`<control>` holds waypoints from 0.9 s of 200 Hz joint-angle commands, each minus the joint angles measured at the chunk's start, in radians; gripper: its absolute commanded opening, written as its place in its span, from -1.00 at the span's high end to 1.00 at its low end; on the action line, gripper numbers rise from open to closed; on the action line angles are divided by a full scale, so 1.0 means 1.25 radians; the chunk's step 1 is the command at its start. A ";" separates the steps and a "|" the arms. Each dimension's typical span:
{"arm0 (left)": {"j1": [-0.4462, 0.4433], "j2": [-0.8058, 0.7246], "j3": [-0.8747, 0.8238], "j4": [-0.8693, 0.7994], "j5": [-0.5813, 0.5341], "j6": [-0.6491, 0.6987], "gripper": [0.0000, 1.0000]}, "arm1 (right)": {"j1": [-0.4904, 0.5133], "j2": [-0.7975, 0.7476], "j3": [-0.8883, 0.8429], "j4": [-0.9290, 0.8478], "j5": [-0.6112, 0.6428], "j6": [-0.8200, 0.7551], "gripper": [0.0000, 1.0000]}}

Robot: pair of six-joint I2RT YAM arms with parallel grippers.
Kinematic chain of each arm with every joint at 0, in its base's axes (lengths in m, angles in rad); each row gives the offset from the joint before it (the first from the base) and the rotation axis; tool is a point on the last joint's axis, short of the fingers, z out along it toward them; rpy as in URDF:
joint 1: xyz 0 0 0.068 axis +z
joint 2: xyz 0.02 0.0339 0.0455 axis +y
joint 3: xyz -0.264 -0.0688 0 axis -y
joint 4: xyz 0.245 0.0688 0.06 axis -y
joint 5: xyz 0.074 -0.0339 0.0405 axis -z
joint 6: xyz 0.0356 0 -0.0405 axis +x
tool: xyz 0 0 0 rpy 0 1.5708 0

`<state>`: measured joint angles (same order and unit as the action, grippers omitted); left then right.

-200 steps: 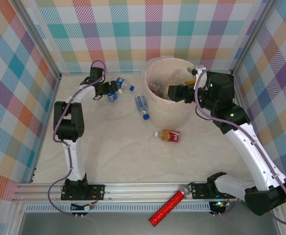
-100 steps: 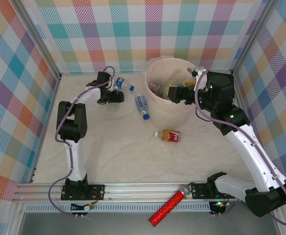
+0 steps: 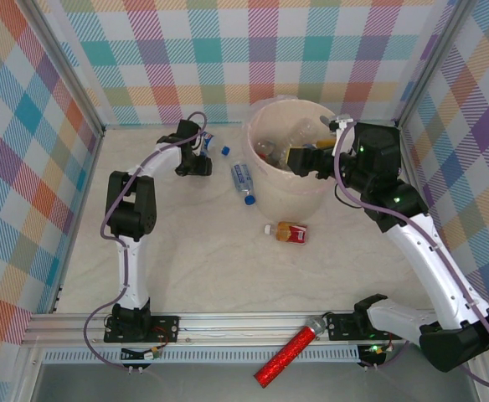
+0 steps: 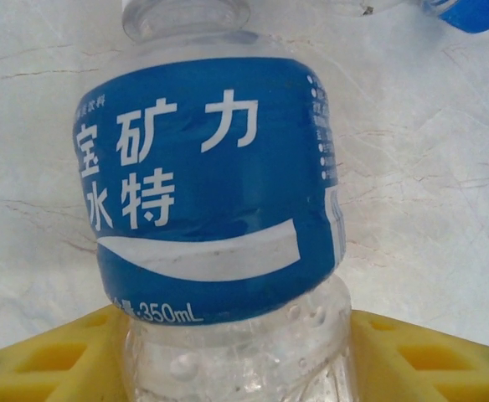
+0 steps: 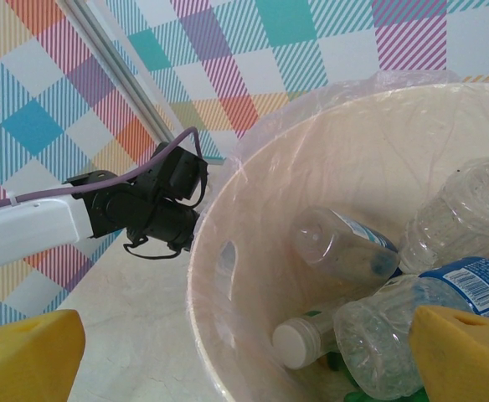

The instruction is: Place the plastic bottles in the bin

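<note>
Picking blue-label bottle (image 4: 211, 193) off bench (image 3: 186, 251), 10 o'clock of bin (image 3: 288, 203). Clasped in left gripper (image 4: 236, 356), snug on both sides. Right gripper (image 5: 244, 352): spread wide, empty, above bin. Next, likely: lift clear, swing toward 3 o'clock, release over bin.

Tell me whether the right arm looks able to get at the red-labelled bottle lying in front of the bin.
Probably yes. The right gripper hangs open and empty over the bin, and the red-labelled bottle lies alone on the table on the bin's near side.
</note>
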<state>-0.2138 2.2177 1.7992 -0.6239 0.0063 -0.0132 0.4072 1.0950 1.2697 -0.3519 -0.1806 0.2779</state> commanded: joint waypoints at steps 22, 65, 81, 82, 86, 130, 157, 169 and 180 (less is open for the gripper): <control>0.003 -0.064 -0.036 -0.022 -0.007 -0.052 -0.11 | 0.004 -0.033 -0.019 0.023 0.008 0.009 -0.98; 0.002 -0.208 -0.102 0.015 0.042 -0.116 -0.11 | 0.004 -0.053 -0.035 0.034 0.028 0.012 -0.98; -0.002 -0.265 -0.122 0.026 0.058 -0.138 -0.11 | 0.004 -0.060 -0.039 0.036 0.034 0.013 -0.98; -0.002 -0.269 -0.123 0.027 0.058 -0.139 -0.11 | 0.004 -0.060 -0.040 0.036 0.035 0.013 -0.98; -0.004 -0.283 -0.126 0.028 0.059 -0.143 -0.10 | 0.004 -0.063 -0.042 0.038 0.037 0.014 -0.98; -0.046 -0.437 -0.139 0.053 0.072 -0.181 -0.08 | 0.004 -0.082 -0.058 0.052 0.063 0.021 -0.98; -0.112 -0.510 -0.108 0.062 0.059 -0.189 -0.07 | 0.004 -0.094 -0.069 0.067 0.075 0.028 -0.98; -0.150 -0.534 -0.096 0.076 0.043 -0.187 -0.06 | 0.004 -0.099 -0.074 0.074 0.081 0.031 -0.98; -0.183 -0.548 -0.083 0.084 0.025 -0.179 -0.05 | 0.004 -0.102 -0.076 0.077 0.083 0.034 -0.98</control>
<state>-0.3702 1.5852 1.6447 -0.5682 0.0654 -0.2279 0.4072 0.9920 1.1893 -0.3168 -0.0990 0.3004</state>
